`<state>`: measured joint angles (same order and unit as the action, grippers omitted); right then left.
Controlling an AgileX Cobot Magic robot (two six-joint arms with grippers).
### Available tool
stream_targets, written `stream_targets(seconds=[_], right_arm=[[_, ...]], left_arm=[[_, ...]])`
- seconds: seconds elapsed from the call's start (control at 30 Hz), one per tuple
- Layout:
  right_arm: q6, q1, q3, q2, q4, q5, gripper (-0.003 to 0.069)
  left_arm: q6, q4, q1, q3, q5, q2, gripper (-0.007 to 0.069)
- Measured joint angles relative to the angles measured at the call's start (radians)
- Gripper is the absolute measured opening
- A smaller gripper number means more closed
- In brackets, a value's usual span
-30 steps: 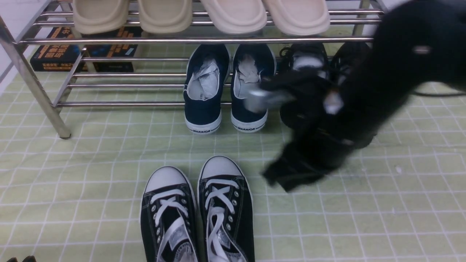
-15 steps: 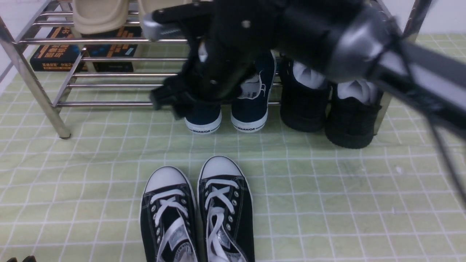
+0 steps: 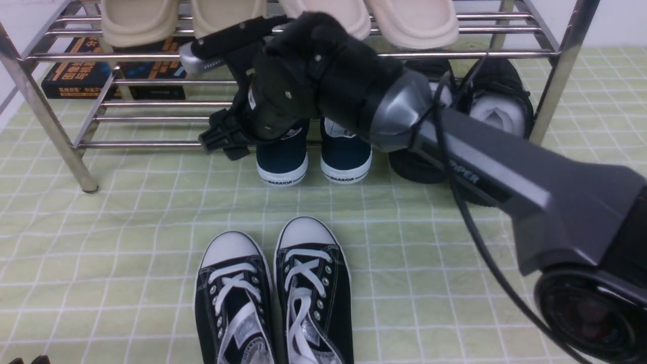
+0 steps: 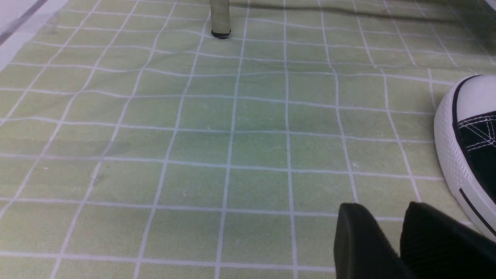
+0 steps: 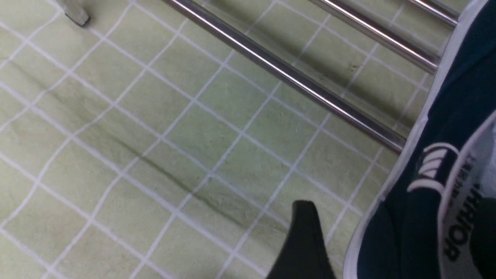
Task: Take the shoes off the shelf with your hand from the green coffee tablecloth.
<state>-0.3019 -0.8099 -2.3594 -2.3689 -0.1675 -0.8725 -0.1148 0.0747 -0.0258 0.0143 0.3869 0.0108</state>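
The navy shoes [image 3: 281, 162] [image 3: 346, 159] stand side by side on the lower tier of the silver shelf [image 3: 151, 144], white heels toward me. My right arm [image 3: 455, 156] reaches over them from the right, and its wrist hides most of the left shoe. My right gripper [image 5: 395, 221] is open astride that shoe's [image 5: 410, 232] heel wall, one finger [image 5: 306, 240] outside over the green tablecloth [image 3: 455, 263], the other inside the shoe. My left gripper [image 4: 383, 211] hangs low over the cloth, its fingertips slightly apart with nothing between them.
Black-and-white lace-up sneakers [image 3: 273, 298] lie on the cloth at the front, near my left gripper. Black mesh sneakers [image 3: 498, 114] sit to the right of the navy pair. Beige slippers [image 3: 323, 20] fill the upper tier. Books [image 3: 81, 76] lie behind the shelf's left end.
My right arm has swung left from in front of the black mesh sneakers to the left navy shoe. Its gripper has opened and now straddles the heel.
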Motion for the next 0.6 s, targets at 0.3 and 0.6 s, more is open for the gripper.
stream_targets(seconds=[0.3,0.6], right_arm=[[0.003,0.010,0.000,-0.047,-0.057,0.028,0.0305],[0.165,0.011,0.005,0.024,0.051,-0.104,0.0062]], left_arm=[[0.000,0.000,0.000,0.000,0.000,0.000,0.0199],[0.000,0.000,0.000,0.000,0.000,0.000,0.0209]])
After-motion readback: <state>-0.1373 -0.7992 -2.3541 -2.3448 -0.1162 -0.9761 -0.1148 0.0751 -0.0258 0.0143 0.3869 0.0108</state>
